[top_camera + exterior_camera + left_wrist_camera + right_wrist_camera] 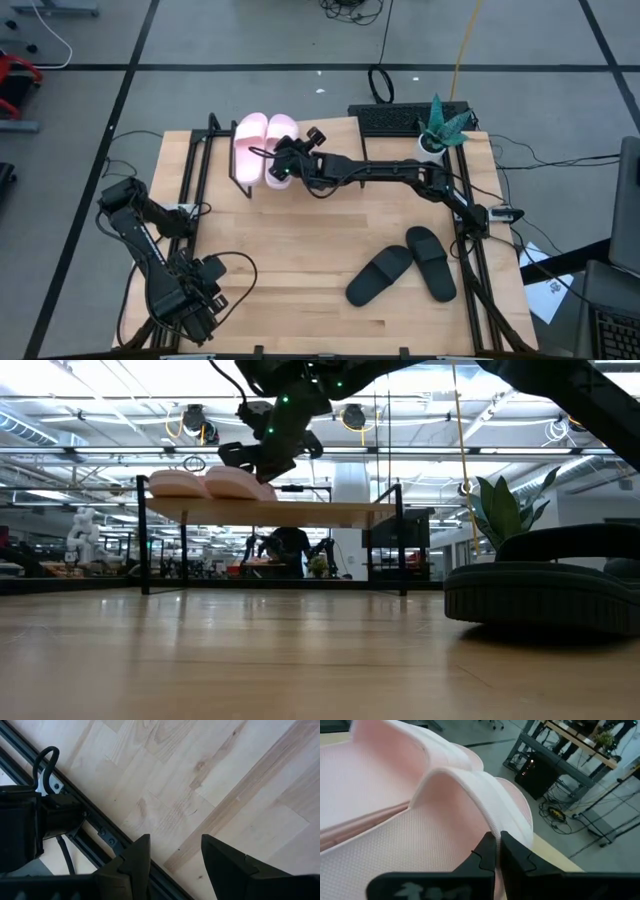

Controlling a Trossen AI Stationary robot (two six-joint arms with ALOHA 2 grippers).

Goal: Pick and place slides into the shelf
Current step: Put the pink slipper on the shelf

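Meanwhile, nearest the viewer, the left gripper (203, 312) waits raised at the tabletop's (300, 240) near-left corner, fingers parted and empty. To the near right lie the two black slides (405, 267), side by side on the tabletop and not yet shelved; a careless reach could nudge one off the right edge. Farther back, on the shelf (330, 512) at the far left, both pink slides (258, 148) sit close together. The right gripper (285, 168) hangs over the right-hand one with its fingers pressed together; the right wrist view suggests they pinch the strap edge. Pulling away while so clamped would likely drag that slide off the shelf or knock its neighbour askew.
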